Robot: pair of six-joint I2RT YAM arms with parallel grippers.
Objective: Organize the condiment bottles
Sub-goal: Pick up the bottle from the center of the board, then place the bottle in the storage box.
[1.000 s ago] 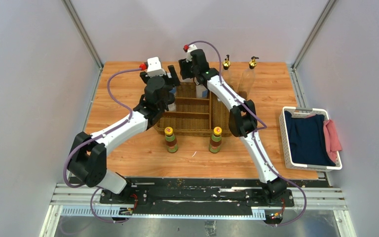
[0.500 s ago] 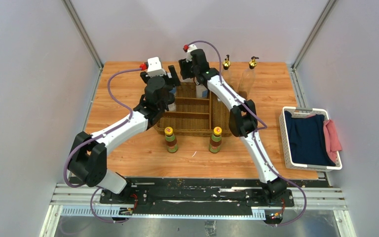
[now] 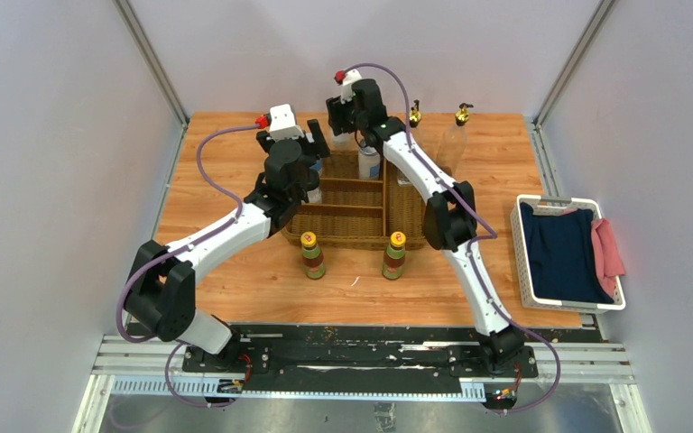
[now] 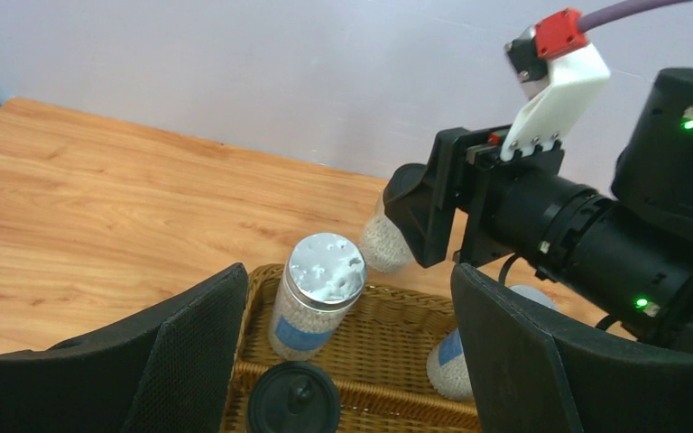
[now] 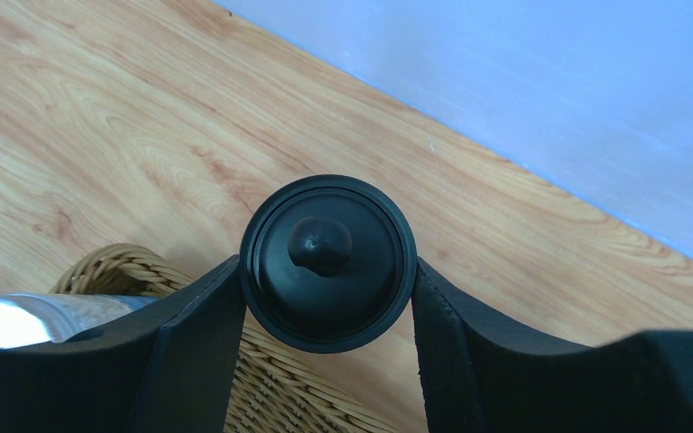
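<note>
Right jaws are clamped on the black-capped bottle [image 5: 328,262], held at the far rim of the basket [image 3: 347,236], near the far edge of the counter [image 3: 235,262]. Left jaws stand apart, empty, above the grey-lidded jar [image 4: 325,268]. Advise lowering the bottle upright into a free compartment.

No text can be read; the labels on the yellow-capped bottles [image 3: 313,260] are too small.

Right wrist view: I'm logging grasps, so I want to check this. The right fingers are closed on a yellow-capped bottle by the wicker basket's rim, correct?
Not quite: the cap is black, not yellow. The right wrist view shows the right fingers closed on a black-capped bottle by the wicker basket's rim. The top view shows both yellow-capped bottles standing free in front of the basket.
</note>
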